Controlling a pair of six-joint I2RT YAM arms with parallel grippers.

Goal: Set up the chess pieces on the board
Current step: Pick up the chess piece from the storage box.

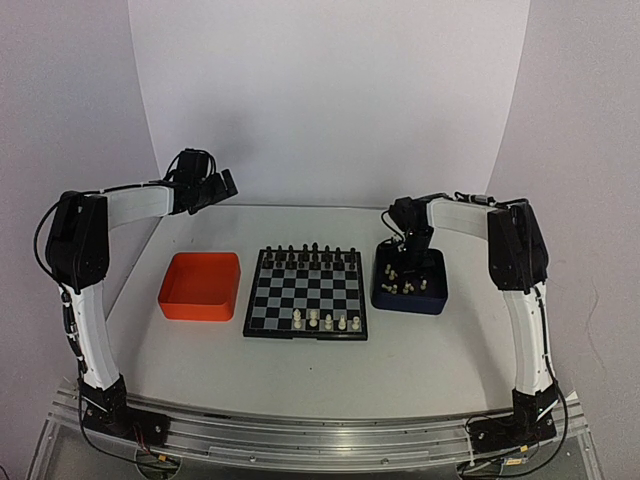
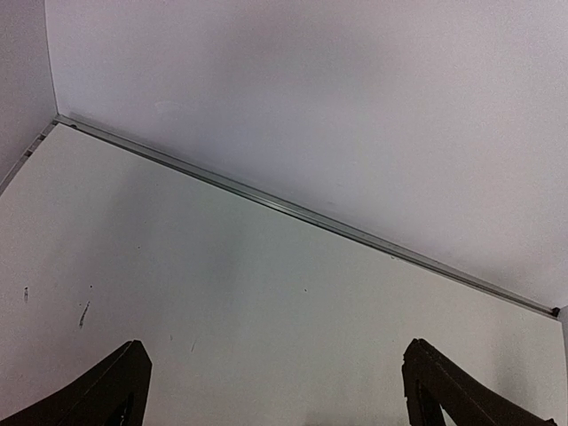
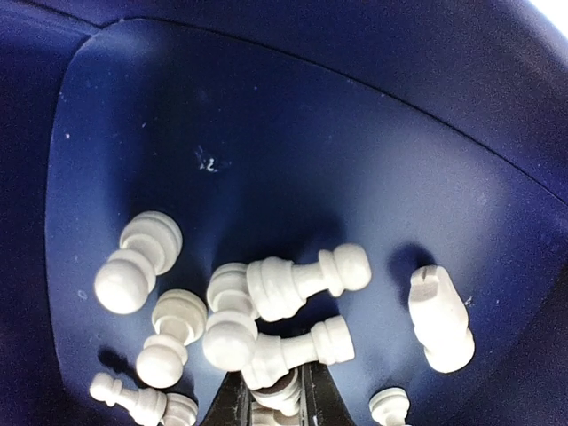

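**Operator:** Right gripper (image 3: pixel 273 406) status?

**Technician:** Pinching one cream piece (image 3: pixel 277 390) inside the dark blue tray (image 3: pixel 266 106), at 3 o'clock from the board (image 1: pixel 305 296).

**Operator:** Left gripper (image 2: pixel 277 390)?

**Technician:** Fingers spread wide, raised at 10 o'clock from the board.

**Operator:** Other chess pieces (image 3: pixel 297 280)?

**Technician:** Most cream ones lie toppled in the tray. Several stand along the board's 6 o'clock edge.

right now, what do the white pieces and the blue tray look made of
The chess pieces look like moulded plastic: cream-white, smooth, with soft shine. The dark blue tray is probably plastic too: glossy wall, rounded corner, faint scuffs.
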